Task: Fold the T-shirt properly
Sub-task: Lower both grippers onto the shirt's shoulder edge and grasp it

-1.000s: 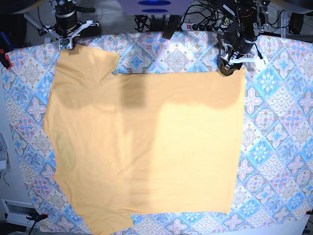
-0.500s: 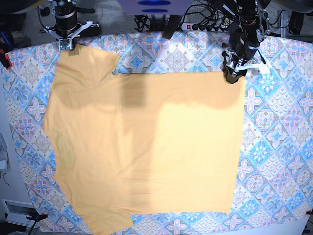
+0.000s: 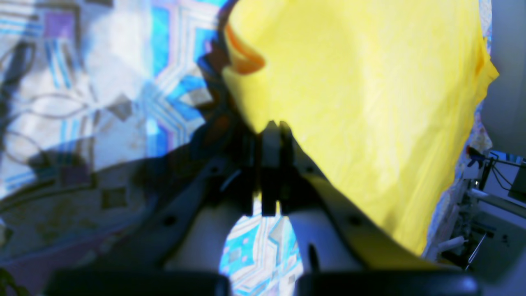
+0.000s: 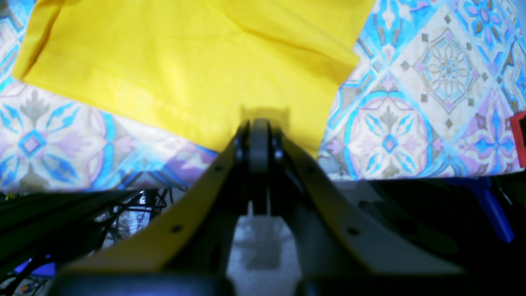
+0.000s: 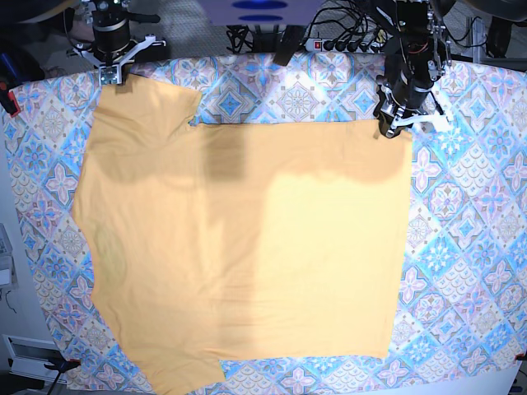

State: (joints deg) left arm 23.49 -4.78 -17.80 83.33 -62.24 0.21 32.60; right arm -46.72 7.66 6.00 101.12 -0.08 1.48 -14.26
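We see the T-shirt (image 5: 247,239) lying flat on the tile-patterned cloth (image 5: 469,239), filling most of the base view from about 10 o'clock down to 5 o'clock. Its long axis runs side to side across that view. A short sleeve (image 5: 165,103) sticks out toward 11 o'clock and another sleeve (image 5: 177,370) toward 7 o'clock, so the shoulder end sits at 9 o'clock and the straight hem edge at 3 o'clock. A darker vertical band crosses the shirt near 12 o'clock of its body.

The left gripper (image 5: 387,127) sits at the shirt's far corner, toward 1 o'clock in the base view. In the left wrist view its jaws are together, with the left gripper (image 3: 271,127) pinching the yellow edge of the T-shirt (image 3: 370,102), which looks raised off the cloth (image 3: 123,82) there.

The right gripper (image 5: 111,76) rests at 11 o'clock, at the sleeve's edge. In the right wrist view the right gripper (image 4: 257,123) has its jaws pressed together at the hem of the yellow fabric (image 4: 185,61); we cannot tell whether any fabric is caught between them.
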